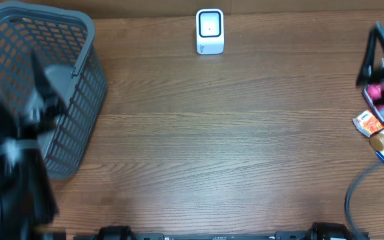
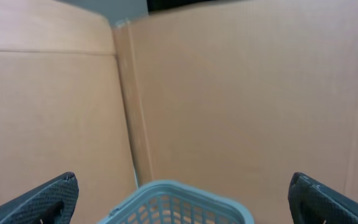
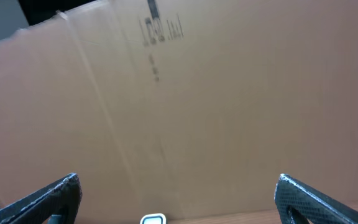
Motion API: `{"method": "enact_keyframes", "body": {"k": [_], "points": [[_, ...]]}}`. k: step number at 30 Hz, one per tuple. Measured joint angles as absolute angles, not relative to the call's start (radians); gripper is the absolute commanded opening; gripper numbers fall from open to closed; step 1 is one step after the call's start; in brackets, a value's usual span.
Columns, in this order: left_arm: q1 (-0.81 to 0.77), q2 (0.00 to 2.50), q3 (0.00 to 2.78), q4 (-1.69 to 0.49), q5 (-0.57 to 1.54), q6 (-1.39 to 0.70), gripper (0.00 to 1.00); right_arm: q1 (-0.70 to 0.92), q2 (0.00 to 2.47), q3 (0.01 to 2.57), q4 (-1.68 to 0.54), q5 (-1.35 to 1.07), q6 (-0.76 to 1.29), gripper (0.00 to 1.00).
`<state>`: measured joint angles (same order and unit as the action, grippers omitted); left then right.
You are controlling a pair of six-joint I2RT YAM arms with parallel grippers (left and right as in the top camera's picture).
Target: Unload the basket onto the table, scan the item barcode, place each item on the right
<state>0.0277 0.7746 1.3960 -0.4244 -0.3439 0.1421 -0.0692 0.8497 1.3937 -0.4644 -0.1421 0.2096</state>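
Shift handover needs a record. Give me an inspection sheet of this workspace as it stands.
Surface: wooden table, no spills seen.
Job's things: white scanner upright at the far edge; packaged items piled at the right edge, none held.
Clutter: grey basket at the left, partly hidden by the left arm.
Grippers: left gripper open, empty, above the basket rim; right gripper open, empty.
Cables: one dark cable curving at the right front.
Surroundings: cardboard wall behind the table.
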Motion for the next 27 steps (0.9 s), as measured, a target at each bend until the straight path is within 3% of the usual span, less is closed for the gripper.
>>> {"method": "enact_keyframes", "body": {"k": [7,16,19,27], "points": [[0.045,0.501,1.265,-0.405,-0.323,0.142,1.0,-0.068,0.572,1.245,-0.453,-0.299,0.208,1.0],[0.242,0.154,1.208,-0.453,-0.254,0.124,1.0,-0.065,0.458,1.179,-0.388,-0.395,0.208,1.0],[0.272,0.111,1.209,-0.458,-0.229,0.086,1.0,-0.065,0.46,1.178,-0.314,-0.389,0.209,1.0],[0.276,0.107,1.192,-0.502,-0.07,-0.012,1.0,-0.065,0.452,1.176,-0.366,-0.385,0.209,1.0]]}}
